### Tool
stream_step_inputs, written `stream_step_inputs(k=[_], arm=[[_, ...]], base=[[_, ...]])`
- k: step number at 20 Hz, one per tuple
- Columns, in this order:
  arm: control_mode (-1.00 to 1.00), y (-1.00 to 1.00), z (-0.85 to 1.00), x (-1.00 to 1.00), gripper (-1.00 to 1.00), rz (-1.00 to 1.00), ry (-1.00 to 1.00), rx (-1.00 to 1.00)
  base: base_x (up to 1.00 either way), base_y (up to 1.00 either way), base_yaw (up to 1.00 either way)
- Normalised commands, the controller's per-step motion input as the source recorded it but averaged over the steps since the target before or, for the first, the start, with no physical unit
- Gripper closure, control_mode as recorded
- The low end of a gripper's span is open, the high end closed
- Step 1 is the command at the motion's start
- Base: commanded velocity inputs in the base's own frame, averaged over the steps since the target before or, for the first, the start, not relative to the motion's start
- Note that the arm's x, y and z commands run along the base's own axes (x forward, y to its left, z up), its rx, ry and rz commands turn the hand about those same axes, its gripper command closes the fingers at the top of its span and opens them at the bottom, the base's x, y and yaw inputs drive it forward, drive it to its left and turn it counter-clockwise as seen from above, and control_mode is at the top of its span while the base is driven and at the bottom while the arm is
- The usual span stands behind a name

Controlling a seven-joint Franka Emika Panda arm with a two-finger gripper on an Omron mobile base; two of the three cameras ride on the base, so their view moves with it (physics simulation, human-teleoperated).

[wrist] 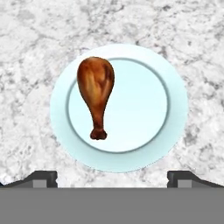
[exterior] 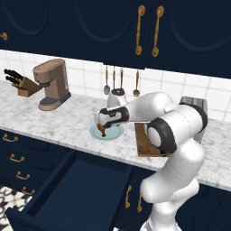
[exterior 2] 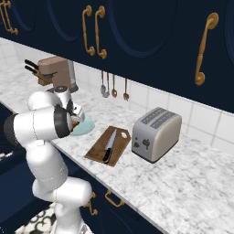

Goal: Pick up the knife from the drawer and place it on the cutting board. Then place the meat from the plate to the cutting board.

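Our gripper (wrist: 112, 177), jaws spread wide, hovers above the plate (wrist: 175, 109); the meat (wrist: 96, 92) lies off-centre, bone toward us.

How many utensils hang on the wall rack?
4: in a row under the cabinets behind the plate: a ladle, two middle ones, a spoon. The arm may hide others.

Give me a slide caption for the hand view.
Open hand above a drumstick lying on a pale plate.
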Motion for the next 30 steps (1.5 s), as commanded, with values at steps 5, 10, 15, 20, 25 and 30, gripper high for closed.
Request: stream_step_inputs(k=[5,10,15,20,25,30], arm=[[-1.00,0.03,-0.11,0.40,-1.00,0.00,0.00,0.00],[-1.00,0.12,-0.36,0.28,-1.00,0.00,0.00,0.00],[-1.00,0.15,-0.27,0.38,-1.00,0.00,0.00,0.00],[-1.00,0.04,-0.27,0.31,-1.00,0.00,0.00,0.00],[-1.00,0.01,-0.24,0.30,-1.00,0.00,0.00,0.00],[-1.00,0.00,-0.25,0.14,-1.00,0.00,0.00,0.00]], base=[[0.00,0.00,0.00],[0.00,0.00,0.00],[0.00,0.00,0.00],[0.00,0.00,0.00],[0.00,0.00,0.00],[0.00,0.00,0.00]])
